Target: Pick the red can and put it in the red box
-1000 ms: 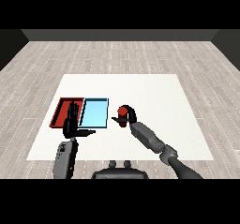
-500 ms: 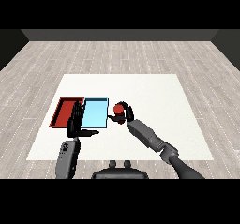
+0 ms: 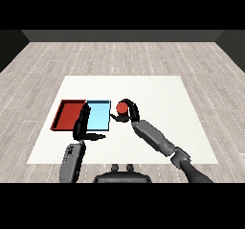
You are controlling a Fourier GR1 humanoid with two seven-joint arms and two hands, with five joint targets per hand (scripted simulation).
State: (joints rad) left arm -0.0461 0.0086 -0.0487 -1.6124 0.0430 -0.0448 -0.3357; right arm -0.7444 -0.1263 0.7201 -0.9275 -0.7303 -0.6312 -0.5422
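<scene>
Now the right robot hand (image 3: pixel 128 112) has carried the red can (image 3: pixel 122 108) leftward compared with a second ago: back then the can sat well to the right of the light blue tray (image 3: pixel 98 117), and half a second ago it was nearer, while at this moment it is just beside that tray's right edge. The fingers and thumb curl round the can, with the red top showing between them; whether the can touches the desk (image 3: pixel 158 94) cannot be told. The grey right forearm (image 3: pixel 153 137) has swung outward to the right, running down to the lower right corner.

The left robot hand (image 3: pixel 82 123) has moved rightward from over the red tray, its fingers straight and pointing away from the robot, lying over the boundary where the red tray (image 3: pixel 67 115) meets the light blue one, its thumb stretched out to the right. It holds nothing. The two trays have not shifted; they lie side by side, touching, on the left part of the desk, red to the left.

The desk is a white square surface. It stands on a floor (image 3: pixel 119 55) of pale grey-brown wooden planks, and a dark wall (image 3: pixel 124 35) closes the room at the far side.
</scene>
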